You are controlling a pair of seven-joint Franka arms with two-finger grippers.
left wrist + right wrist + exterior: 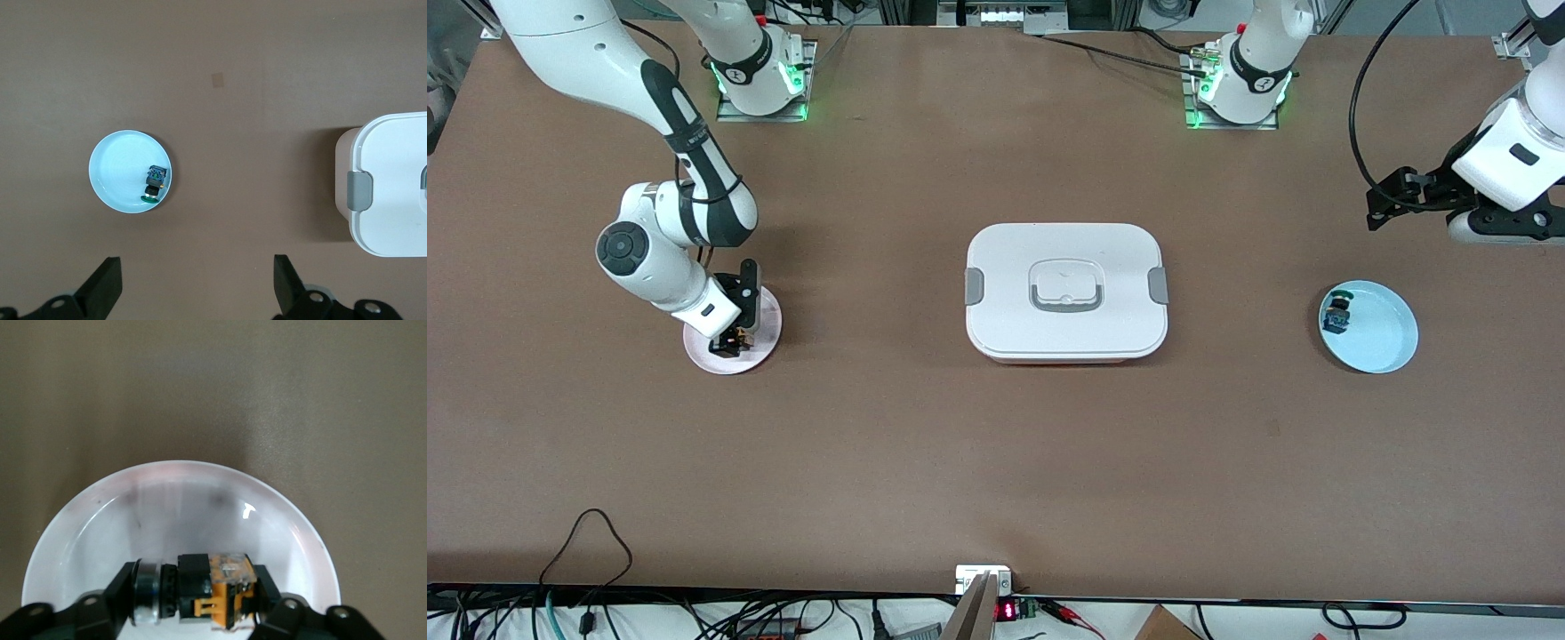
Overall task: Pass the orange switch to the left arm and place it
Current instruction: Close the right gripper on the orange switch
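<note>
Orange switch (213, 592) lay on its side in the pink plate (765, 333), its black cylindrical end and orange body filling the gap between the two fingers of the right end effector (197, 600). In the right wrist view both fingers (125, 590) were closing on the ends of the switch, but that end effector was not yet clenched on it, low inside the plate (180, 513). From the front, the right end effector (734, 338) stood down on the pink plate at the right arm's end of the counter (996, 462).

Near the middle of the counter sat the white box (1065, 292), lid on, grey clips at its two short sides, well apart from the pink plate. Toward the left arm's end lay a light blue plate (1378, 333) holding a small black switch with green and blue parts (1337, 310) near its rim.

The left end effector (1385, 200) hung in the air over bare counter at that end, above the blue plate's surroundings, waiting. Its fingers (100, 288) were spread wide and held nothing; the left wrist view showed the blue plate (120, 170) and one end of the box (390, 187).
</note>
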